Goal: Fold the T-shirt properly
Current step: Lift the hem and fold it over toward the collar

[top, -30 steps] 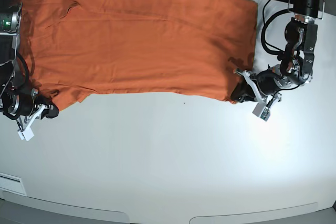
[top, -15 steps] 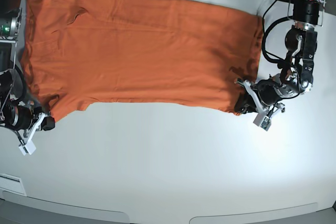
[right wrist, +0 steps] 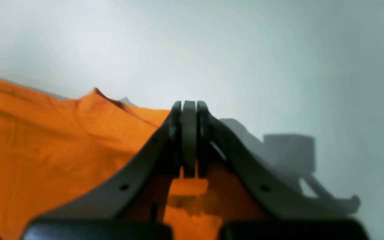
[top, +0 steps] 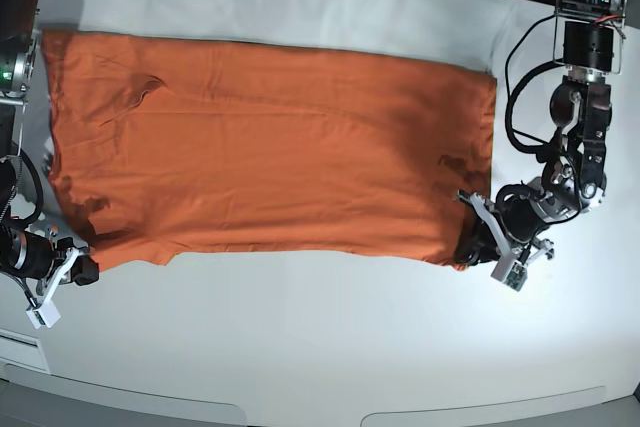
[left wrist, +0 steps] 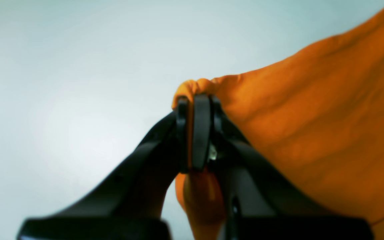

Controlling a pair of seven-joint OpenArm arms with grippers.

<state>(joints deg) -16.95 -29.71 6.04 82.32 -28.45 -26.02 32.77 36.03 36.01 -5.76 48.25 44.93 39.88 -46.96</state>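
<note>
Orange T-shirt (top: 270, 147), spread out

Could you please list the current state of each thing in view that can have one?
T-shirt: spread out, near edge held up off the table and pinched at both corners.
Left gripper: shut on the T-shirt's corner, fabric bunched at the tips.
Right gripper: shut on the T-shirt's other near corner.

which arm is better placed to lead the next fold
Neither clearly: both already pinch near corners of the T-shirt. The left gripper is shut on bunched cloth; the right gripper is shut on the opposite corner. Likely they move together.
</note>
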